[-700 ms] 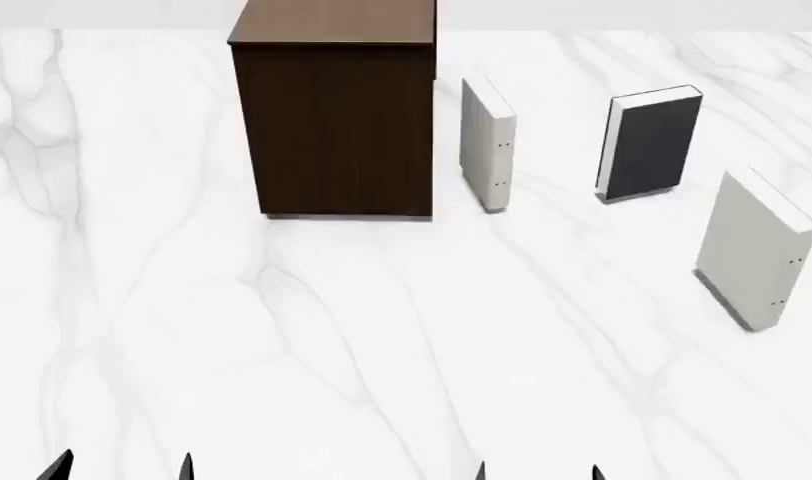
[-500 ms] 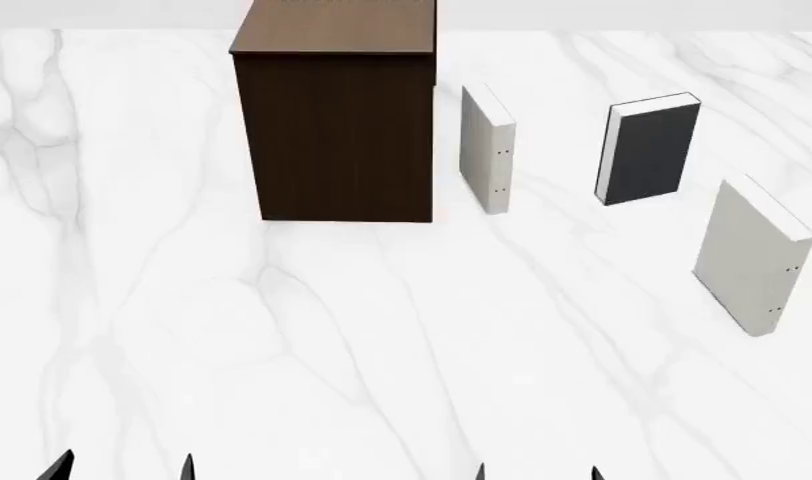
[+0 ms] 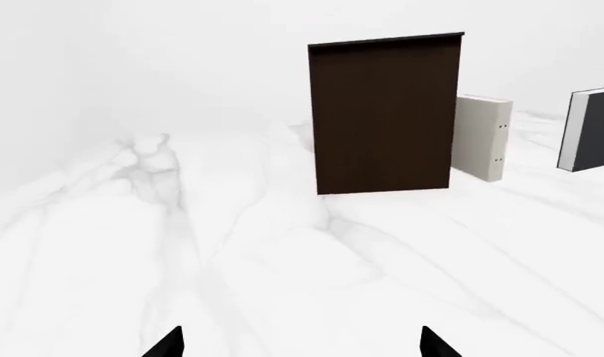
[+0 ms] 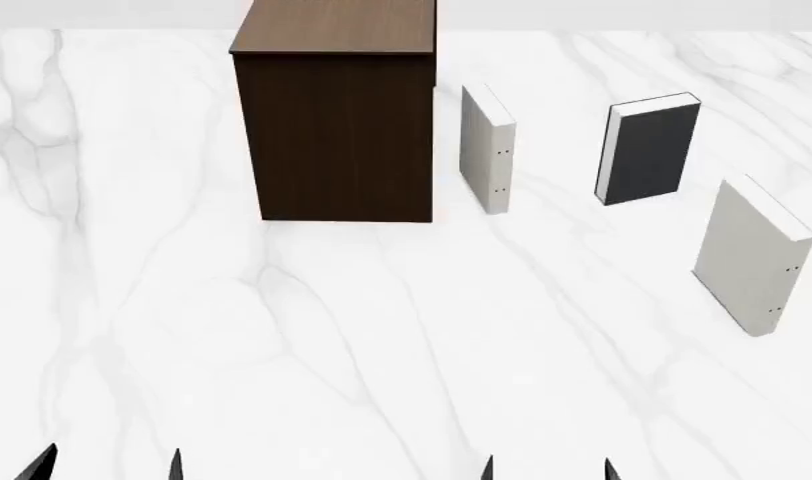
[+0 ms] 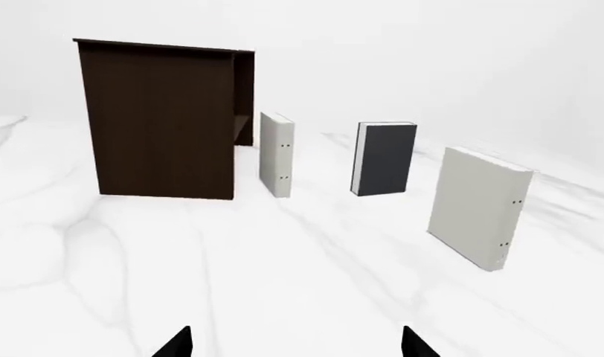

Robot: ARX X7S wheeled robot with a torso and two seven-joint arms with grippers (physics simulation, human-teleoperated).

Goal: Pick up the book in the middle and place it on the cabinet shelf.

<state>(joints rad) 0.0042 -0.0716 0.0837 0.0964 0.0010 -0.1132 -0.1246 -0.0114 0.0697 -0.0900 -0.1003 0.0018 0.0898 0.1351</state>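
The book (image 4: 650,148), dark grey cover with white page edges, stood upright on the white marble surface (image 4: 379,340), the middle one of three standing books. In the head view it sat toward the far right, well apart from both hands. A pale book (image 4: 486,148) stood upright just beside the cabinet shelf (image 4: 337,120), between the cabinet and the dark book. A second pale book (image 4: 756,255) stood nearer the robot, to the right of the dark one, angled, small dark dots on its spine edge. The cabinet was dark brown on its sides, lighter brown on top, standing on the surface at far left-centre; nothing on its top.

Left hand (image 4: 107,465): only two dark fingertips poked up at the lower edge of the head view, set apart, nothing between them, so released. The left wrist view showed the same hand (image 3: 300,346) with tips spread wide, the cabinet ahead, the pale book beside it and the dark book cut by the frame edge.

Right hand (image 4: 549,468): two tips apart at the lower edge, empty, released. The right wrist view showed the hand's tips (image 5: 294,343) spread, with the cabinet, all three books and bare marble ahead. Neither hand touched anything.
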